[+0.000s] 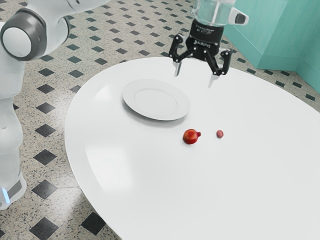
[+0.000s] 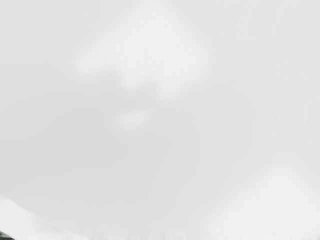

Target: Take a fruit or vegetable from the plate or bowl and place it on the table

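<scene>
Exterior view: fruit [image 1: 190, 137] (red) on table [image 1: 240, 185].

White table [image 1: 240, 190], white plate [image 1: 129, 97], orange-red fruit [image 1: 190, 136], teal wall [image 1: 265, 30] — speckled beige floor [image 1: 70, 192] with dark diamonds [image 1: 45, 157]

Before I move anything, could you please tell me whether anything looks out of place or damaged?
Nothing looks spilled or damaged. One mild oddity: the plate is bare, while the red fruit and a small pinkish item lie apart on the table, though the task may explain that.
</scene>
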Controlling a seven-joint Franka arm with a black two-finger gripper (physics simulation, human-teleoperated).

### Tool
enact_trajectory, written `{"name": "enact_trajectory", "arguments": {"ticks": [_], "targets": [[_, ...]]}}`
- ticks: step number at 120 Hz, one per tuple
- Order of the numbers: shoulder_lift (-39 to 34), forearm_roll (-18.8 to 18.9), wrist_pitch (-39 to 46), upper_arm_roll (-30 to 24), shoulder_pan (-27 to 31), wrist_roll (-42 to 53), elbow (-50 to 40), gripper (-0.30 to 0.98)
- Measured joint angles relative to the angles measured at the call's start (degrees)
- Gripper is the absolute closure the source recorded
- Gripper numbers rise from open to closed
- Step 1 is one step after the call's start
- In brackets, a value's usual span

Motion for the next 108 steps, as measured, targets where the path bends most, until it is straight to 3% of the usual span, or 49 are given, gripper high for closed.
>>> {"name": "enact_trajectory", "arguments": {"ticks": [30,63,74,80,108], "targets": [[1.75,-1.08,-1.34,-0.16,0.35,-0.01,-0.72,0.00],[14.72,10.43,2.45,2.22,3.21,5.82,-2.93,0.00],[9.49,7.86,10.35,12.45,3.36,9.22,-17.33,0.00],[7.25,6.36,15.76,15.52,3.28,11.62,-23.52,0.00],[8.34,4.93,30.56,15.13,1.12,20.70,-26.98,0.00]]}}
